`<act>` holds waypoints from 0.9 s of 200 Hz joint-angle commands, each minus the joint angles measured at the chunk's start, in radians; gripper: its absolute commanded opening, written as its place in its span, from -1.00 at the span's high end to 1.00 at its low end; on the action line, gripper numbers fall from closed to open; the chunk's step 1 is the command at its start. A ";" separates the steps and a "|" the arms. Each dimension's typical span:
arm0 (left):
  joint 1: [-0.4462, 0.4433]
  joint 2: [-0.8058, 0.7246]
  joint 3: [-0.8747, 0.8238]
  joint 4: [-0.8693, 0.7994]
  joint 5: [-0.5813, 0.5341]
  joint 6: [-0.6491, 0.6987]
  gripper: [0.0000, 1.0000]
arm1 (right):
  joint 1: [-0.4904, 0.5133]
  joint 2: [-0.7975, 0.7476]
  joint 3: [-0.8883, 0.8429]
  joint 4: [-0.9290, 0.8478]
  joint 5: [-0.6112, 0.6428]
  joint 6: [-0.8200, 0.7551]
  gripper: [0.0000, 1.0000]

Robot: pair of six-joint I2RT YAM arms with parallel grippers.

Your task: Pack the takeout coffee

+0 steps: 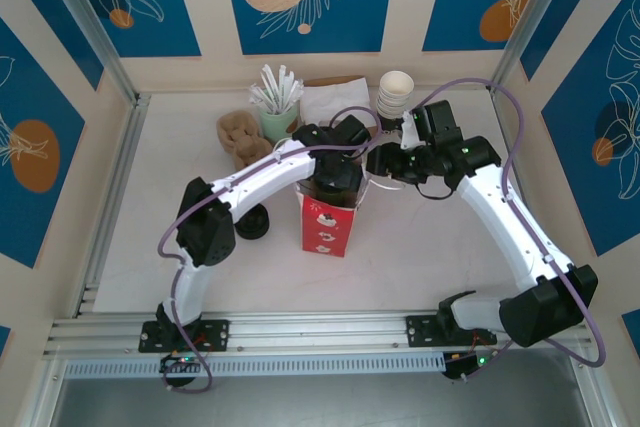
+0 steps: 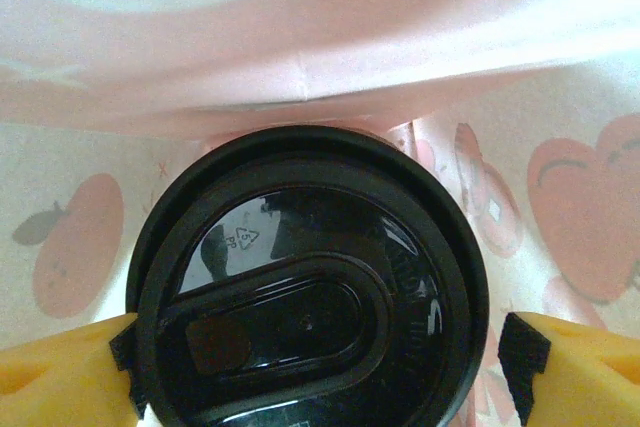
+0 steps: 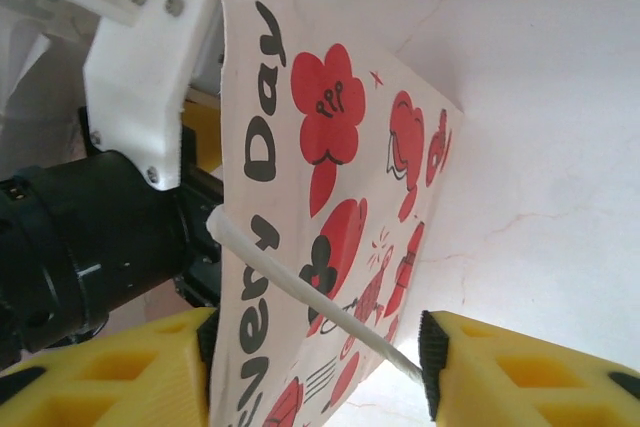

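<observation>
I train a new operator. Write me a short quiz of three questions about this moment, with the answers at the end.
1. True or false: the takeout coffee stands outside the red bag.
2. What passes between the fingers of the right pincer? A. the bag's printed wall with its white handle; B. the stack of white cups; C. the loose black lid.
3. Fill in: the coffee's lid is ____ in colour.
Key: 1. false, it is inside the bag, between the fingers of the left pincer. 2. A. 3. black.
</observation>
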State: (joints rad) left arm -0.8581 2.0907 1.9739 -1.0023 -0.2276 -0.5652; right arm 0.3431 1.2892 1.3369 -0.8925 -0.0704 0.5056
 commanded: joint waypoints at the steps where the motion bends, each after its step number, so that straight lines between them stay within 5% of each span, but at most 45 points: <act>1: -0.001 -0.065 0.010 -0.038 0.006 -0.017 -0.78 | -0.009 0.014 0.053 -0.097 0.057 -0.025 -0.04; 61: -0.001 -0.112 -0.031 -0.020 0.015 -0.031 -0.79 | 0.000 0.027 0.123 -0.200 0.136 -0.054 -0.01; 180: -0.002 -0.143 0.066 -0.009 0.017 -0.009 -0.78 | 0.017 0.042 0.208 -0.204 0.104 -0.042 -0.01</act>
State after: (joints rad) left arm -0.8593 1.9846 1.9850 -0.9867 -0.1886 -0.5743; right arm 0.3542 1.3190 1.5078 -1.0832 0.0383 0.4675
